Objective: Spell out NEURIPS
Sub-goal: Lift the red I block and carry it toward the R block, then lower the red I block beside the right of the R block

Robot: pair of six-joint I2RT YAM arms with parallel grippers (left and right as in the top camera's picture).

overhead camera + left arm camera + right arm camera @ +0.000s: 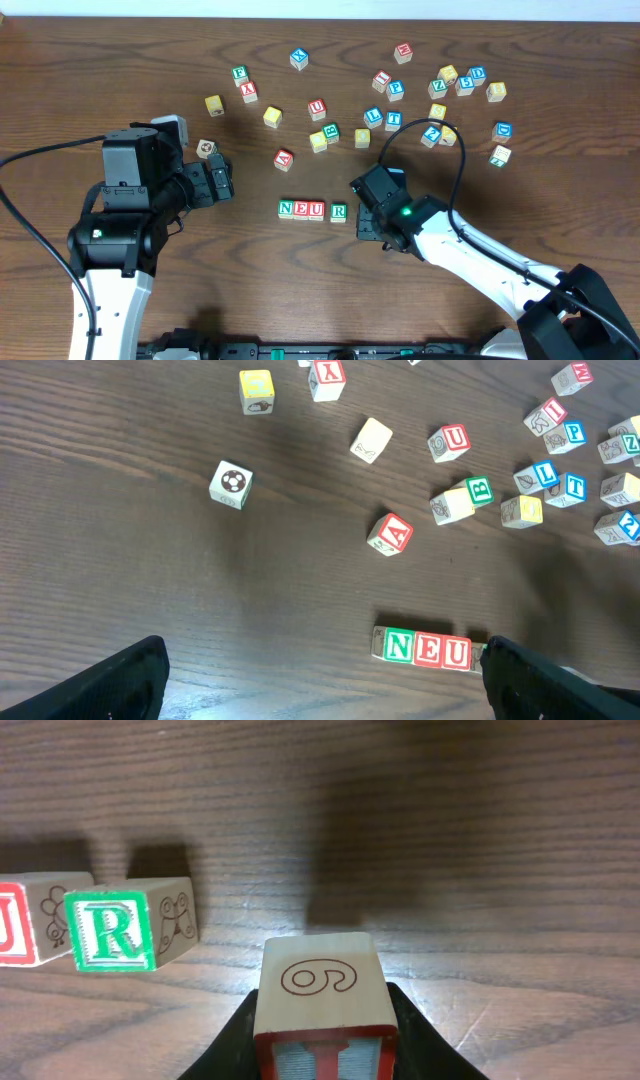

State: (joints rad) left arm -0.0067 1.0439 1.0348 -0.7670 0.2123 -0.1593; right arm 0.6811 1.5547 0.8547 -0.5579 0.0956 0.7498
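On the wooden table (pixel 120 80) a row of cubes reads N (pixel 288 209), E (pixel 302 209), U (pixel 316 209), then after a small gap a green R (pixel 338 211). My right gripper (pixel 322 1032) is just right of the R (pixel 115 932), shut on a red-framed cube (pixel 322 988) whose front shows an I and whose top shows a 6. From overhead the right gripper (pixel 366 216) hides that cube. Left of the row, my left gripper (pixel 222 183) is wide open and empty; the N-E-U row (pixel 427 649) lies by its right finger (pixel 540 682). A blue P cube (pixel 396 89) lies loose at the back.
Loose cubes are scattered behind the row: a red A (pixel 284 158), a second red U (pixel 316 107), a green B (pixel 331 131), a football-picture cube (pixel 206 149), a yellow cube (pixel 213 103), and a dense cluster at the back right (pixel 450 85).
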